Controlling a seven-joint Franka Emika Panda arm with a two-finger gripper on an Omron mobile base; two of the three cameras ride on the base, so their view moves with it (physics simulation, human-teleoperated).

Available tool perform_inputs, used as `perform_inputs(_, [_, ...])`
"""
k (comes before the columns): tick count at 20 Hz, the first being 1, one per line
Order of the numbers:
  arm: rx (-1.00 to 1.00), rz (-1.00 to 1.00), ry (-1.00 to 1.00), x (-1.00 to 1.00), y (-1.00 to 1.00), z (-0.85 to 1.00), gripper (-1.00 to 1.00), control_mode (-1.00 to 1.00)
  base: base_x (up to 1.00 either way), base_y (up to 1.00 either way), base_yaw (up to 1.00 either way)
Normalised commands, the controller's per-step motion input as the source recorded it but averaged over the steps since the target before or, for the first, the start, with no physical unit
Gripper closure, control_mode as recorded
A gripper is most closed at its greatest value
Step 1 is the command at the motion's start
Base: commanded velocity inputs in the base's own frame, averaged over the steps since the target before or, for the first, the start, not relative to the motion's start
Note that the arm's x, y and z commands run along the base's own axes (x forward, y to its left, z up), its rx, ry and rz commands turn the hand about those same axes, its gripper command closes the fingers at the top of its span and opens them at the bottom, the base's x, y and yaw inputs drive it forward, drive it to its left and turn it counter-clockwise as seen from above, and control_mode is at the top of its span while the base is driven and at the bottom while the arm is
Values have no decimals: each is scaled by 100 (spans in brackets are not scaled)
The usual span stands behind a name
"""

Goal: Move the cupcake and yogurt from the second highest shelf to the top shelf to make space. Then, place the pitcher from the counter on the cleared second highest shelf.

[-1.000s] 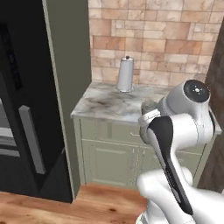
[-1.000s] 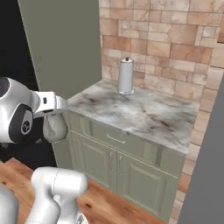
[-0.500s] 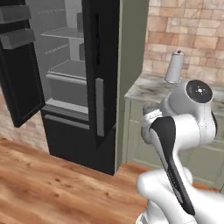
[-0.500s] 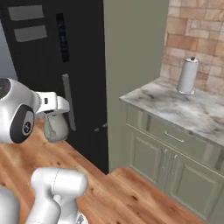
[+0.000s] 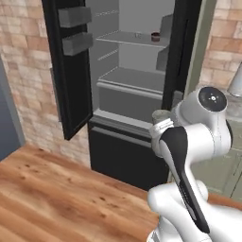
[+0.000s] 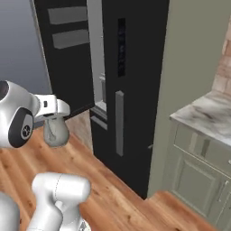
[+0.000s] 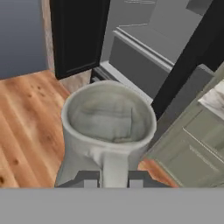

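End effector point(image 7: 112, 181) grips the pitcher point(image 7: 108, 131) by its handle.
Left base view: base has swung from the counter to the open fridge; cupcake point(image 5: 155, 36) sits on the top shelf point(image 5: 134, 40).
Right base view: pitcher hangs over floor, counter point(image 6: 205, 113) now well right. Placement remains.

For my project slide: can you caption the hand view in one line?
The pincer holds the grey-beige pitcher by its handle above the wooden floor, facing the open fridge.

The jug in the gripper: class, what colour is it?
Grey-beige all over; the jug shows best in the hand view, looking down into its open mouth.
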Motion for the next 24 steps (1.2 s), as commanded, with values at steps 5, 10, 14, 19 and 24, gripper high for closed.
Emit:
perform_inputs(5, [0, 0, 0, 0, 0, 0, 100, 100, 69, 84, -9])
perform_inputs(10, [0, 0, 0, 0, 0, 0, 100, 100, 44, 56, -41])
perform_inputs(14, [0, 0, 0, 0, 0, 0, 100, 100, 38, 29, -53])
perform_inputs(19, [0, 0, 0, 0, 0, 0, 100, 100, 50, 32, -51])
perform_inputs(24, [0, 0, 0, 0, 0, 0, 100, 100, 61, 57, -44])
